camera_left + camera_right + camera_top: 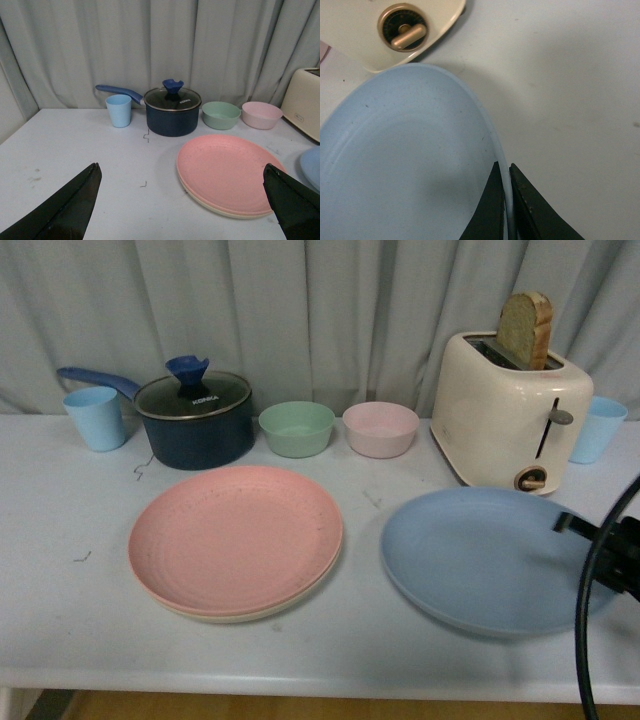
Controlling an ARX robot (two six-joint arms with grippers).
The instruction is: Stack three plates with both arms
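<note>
While the pink plate (235, 540) already sits on the beige plate (252, 616), the blue plate (480, 560) is still unstacked (right gripper (504, 165) has its jaws clamped on that rim; left gripper (181, 167), jaws wide apart).

Stacked plates (235, 540) lie left of the lone plate (480, 560).

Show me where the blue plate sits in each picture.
Front: blue plate lower right, in front of the toaster.
Left wrist: just a sliver at the picture's edge, near the toaster.
Right wrist: fills most of the picture, toaster beside it.
Shared landmark: the toaster.
</note>
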